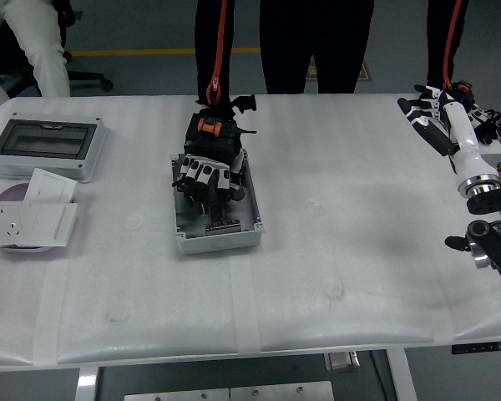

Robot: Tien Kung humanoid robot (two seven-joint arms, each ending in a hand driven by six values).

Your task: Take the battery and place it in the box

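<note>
The open grey box (pixel 244 219) lies at the table's middle. A person's black-gloved hand (pixel 207 163) reaches from the far side into the box and covers most of its inside. No battery shows; only a dark part in the near end of the box shows in front of that glove. My right hand (pixel 424 117), white with black fingertips, is raised near the far right corner of the table, far from the box. Its fingers are spread and hold nothing. My left arm does not appear.
A grey enclosure with a dark lid (pixel 46 146) sits at far left, with white socket plates (pixel 29 221) and a purple disc (pixel 7 195) in front of it. A person's second gloved hand (pixel 483 121) rests just behind my right hand. People stand along the far edge.
</note>
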